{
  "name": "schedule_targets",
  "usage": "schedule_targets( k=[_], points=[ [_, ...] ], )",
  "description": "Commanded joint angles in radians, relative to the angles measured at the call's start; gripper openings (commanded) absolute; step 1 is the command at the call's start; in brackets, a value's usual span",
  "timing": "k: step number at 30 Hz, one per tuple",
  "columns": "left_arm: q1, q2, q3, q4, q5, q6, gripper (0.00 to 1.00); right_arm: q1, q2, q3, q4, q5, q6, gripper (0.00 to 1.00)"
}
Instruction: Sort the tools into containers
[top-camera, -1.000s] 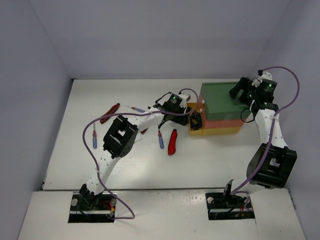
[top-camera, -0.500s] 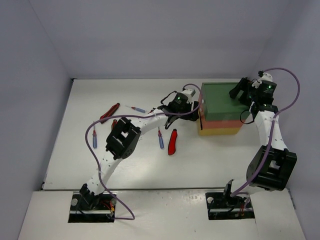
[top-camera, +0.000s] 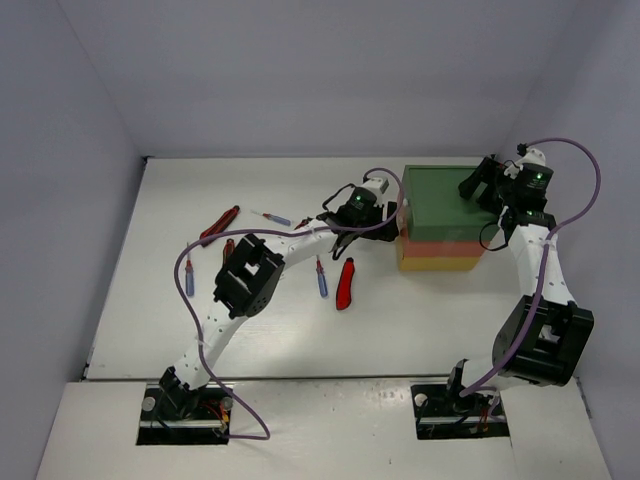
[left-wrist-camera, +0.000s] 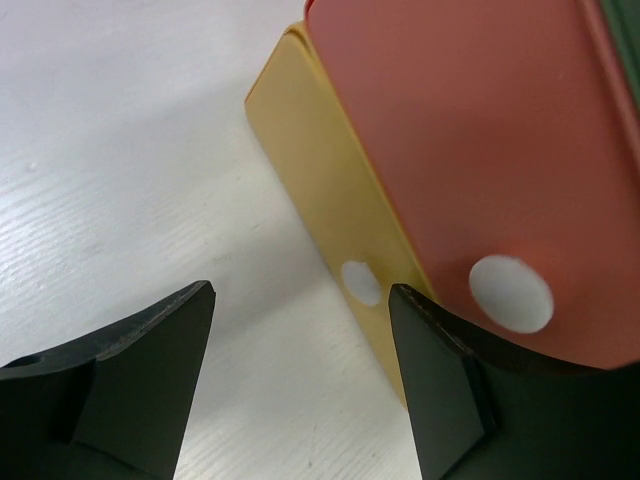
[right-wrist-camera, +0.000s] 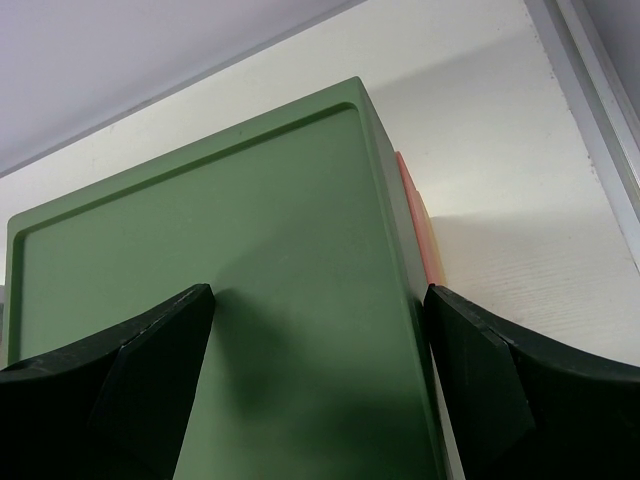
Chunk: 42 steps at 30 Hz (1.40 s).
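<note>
The stacked drawer unit (top-camera: 440, 212) stands far right: green top (right-wrist-camera: 250, 230), red-orange middle (left-wrist-camera: 470, 130), yellow bottom (left-wrist-camera: 325, 170), all drawers shut. My left gripper (top-camera: 388, 222) is open and empty at the unit's left face; in the left wrist view (left-wrist-camera: 300, 300) its right finger rests against the yellow drawer front. My right gripper (top-camera: 478, 184) is open over the green top's far right edge and also shows in the right wrist view (right-wrist-camera: 318, 297). On the table lie a red utility knife (top-camera: 345, 283), a blue screwdriver (top-camera: 321, 279), another blue screwdriver (top-camera: 189, 277), red pliers (top-camera: 218, 226) and a slim screwdriver (top-camera: 271, 216).
Grey walls close the table at the back and both sides. My left arm (top-camera: 245, 275) stretches across the middle and hides part of a red tool (top-camera: 228, 246). The table's right rim (right-wrist-camera: 590, 130) runs some way to the right of the drawer unit.
The yellow drawer stood pulled out to the left a second ago; my left gripper has moved right against it and it is now shut. The right arm has barely moved.
</note>
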Motion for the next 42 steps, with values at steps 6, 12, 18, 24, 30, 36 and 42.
schedule_targets(
  k=[6,12,18,24,30,36,42],
  points=[
    [0.052,-0.256,-0.16,0.046,-0.017,0.02,0.68,0.028,-0.049,-0.032,-0.079,-0.041,0.023,0.82],
    [0.089,-0.278,-0.196,0.119,0.229,0.202,0.66,0.028,-0.045,-0.027,-0.079,-0.057,0.025,0.82],
    [0.109,-0.219,-0.125,0.163,0.451,0.279,0.65,0.028,-0.035,-0.014,-0.081,-0.073,0.021,0.83],
    [0.109,-0.141,-0.034,0.203,0.602,0.274,0.59,0.028,-0.016,0.002,-0.08,-0.095,0.02,0.83],
    [0.109,-0.143,-0.047,0.263,0.633,0.392,0.59,0.031,-0.004,0.008,-0.079,-0.113,0.022,0.83],
    [0.108,-0.105,-0.003,0.264,0.689,0.483,0.59,0.036,-0.001,0.008,-0.08,-0.121,0.021,0.83],
    [0.109,-0.074,0.015,0.264,0.693,0.581,0.59,0.042,-0.003,0.005,-0.08,-0.12,0.02,0.83]
  ],
)
